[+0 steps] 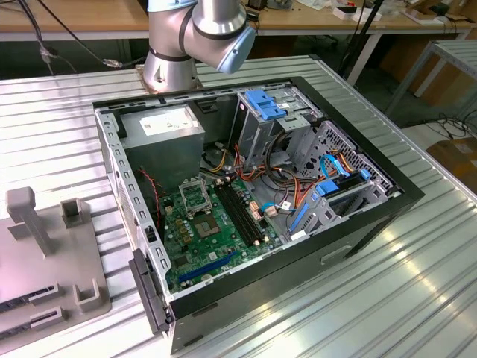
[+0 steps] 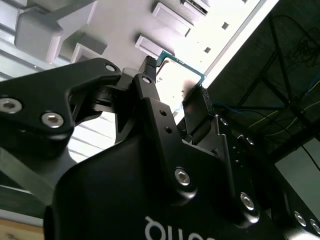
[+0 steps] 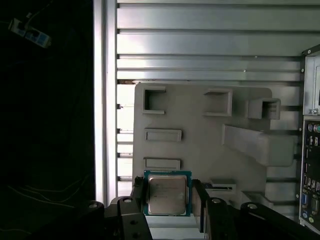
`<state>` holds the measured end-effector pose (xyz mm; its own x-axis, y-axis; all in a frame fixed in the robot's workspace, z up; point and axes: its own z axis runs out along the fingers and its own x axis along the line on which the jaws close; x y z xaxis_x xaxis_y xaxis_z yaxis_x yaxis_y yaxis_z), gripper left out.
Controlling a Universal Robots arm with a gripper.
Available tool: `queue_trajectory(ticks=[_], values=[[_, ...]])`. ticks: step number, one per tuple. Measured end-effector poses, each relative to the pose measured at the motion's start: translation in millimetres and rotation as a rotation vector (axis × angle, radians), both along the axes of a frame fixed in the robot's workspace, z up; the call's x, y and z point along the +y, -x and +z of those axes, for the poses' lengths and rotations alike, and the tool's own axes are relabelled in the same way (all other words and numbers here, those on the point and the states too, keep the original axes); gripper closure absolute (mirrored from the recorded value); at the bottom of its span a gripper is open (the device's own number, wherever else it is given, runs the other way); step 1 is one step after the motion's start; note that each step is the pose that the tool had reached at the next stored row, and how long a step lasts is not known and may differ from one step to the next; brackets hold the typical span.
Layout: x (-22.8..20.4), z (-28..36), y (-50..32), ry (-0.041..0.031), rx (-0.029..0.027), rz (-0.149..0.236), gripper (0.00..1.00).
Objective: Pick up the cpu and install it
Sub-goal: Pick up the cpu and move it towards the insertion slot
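Holds the cpu (image 3: 167, 194) by two opposite edges, pinched in the gripper (image 2: 175, 77) fingers, raised above the grey tray (image 3: 200, 140). Counts as picked up but not installed, judging by the seemingly bare socket (image 1: 195, 195) inside the open case (image 1: 402, 195)

Exterior view: arm (image 1: 195, 33) cut off at top edge, grey tray (image 1: 45, 257) cut off at left edge; second wrist view: cpu (image 2: 181, 70) mostly in view between the finger tips, face washed out.

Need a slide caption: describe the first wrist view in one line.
Pincer holding the cpu above the grey parts tray on the slatted metal table.
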<state>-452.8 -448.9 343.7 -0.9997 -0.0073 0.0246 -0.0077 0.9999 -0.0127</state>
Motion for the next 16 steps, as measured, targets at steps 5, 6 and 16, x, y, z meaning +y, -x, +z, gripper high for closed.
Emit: queue_trajectory(ticks=[5,6,16], values=[[0.0,1.2,0.0,0.0002,0.0002,0.0,0.53],[0.0,1.3,0.0,0.0001,0.0002,0.0,0.53],[0.0,8.6,0.0,0.0001,0.0002,0.0,0.53]])
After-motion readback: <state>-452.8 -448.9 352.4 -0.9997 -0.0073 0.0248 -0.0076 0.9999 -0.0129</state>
